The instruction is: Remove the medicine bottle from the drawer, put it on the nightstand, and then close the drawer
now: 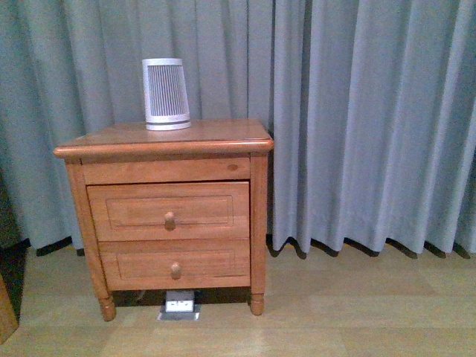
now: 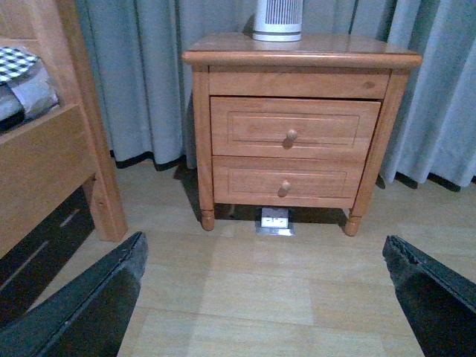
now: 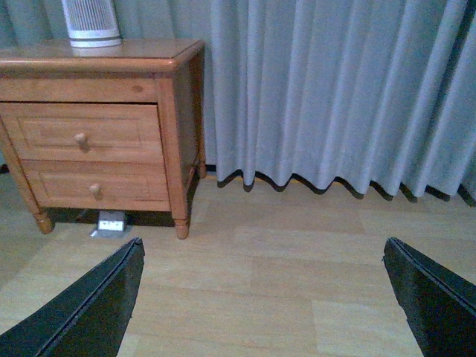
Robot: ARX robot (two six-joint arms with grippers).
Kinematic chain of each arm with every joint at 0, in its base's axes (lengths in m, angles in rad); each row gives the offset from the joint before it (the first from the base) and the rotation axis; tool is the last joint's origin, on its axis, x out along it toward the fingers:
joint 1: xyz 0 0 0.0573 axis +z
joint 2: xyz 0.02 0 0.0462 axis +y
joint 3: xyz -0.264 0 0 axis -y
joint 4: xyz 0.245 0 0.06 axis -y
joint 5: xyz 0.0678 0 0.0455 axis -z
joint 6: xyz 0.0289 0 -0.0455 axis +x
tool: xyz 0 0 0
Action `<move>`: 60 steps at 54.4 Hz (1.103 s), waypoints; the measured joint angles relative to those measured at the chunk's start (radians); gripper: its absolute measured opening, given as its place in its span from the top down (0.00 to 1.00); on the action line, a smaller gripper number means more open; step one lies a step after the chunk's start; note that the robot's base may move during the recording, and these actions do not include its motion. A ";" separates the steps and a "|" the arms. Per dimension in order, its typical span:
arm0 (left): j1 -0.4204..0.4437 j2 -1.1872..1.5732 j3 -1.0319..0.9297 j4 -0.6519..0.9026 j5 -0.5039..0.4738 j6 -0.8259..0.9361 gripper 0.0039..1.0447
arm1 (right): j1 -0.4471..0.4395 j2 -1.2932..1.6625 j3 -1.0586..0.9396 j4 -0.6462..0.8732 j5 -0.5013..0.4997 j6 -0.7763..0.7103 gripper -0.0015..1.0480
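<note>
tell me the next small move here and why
Probably advance the open left gripper toward the round wooden knob of the orange-brown upper drawer. That drawer is shut, no bottle shows, and the left wrist view faces the small wooden nightstand squarely, from some way off.

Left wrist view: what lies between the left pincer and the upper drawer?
In the left wrist view, bare wooden floor runs from the open left pincer to a floor socket under the nightstand; the lower drawer sits beneath the upper drawer.

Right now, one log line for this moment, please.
drawer: shut | medicine bottle: not visible | nightstand top: white ribbed cylinder | jaws: both open, empty, short of nightstand
</note>
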 joint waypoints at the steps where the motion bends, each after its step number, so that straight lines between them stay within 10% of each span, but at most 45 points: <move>1: 0.000 0.000 0.000 0.000 0.000 0.000 0.06 | 0.000 0.000 0.000 0.000 0.000 0.000 0.07; 31: 0.000 0.000 0.000 0.000 0.000 0.000 0.06 | 0.000 0.000 0.000 0.000 0.001 0.000 0.07; 39: -0.008 0.163 0.074 -0.219 -0.025 -0.111 0.06 | 0.000 0.000 0.000 0.000 0.000 0.000 0.07; 60: -0.100 1.239 0.378 0.719 -0.119 -0.076 0.06 | 0.000 0.000 0.000 0.000 0.000 0.000 0.07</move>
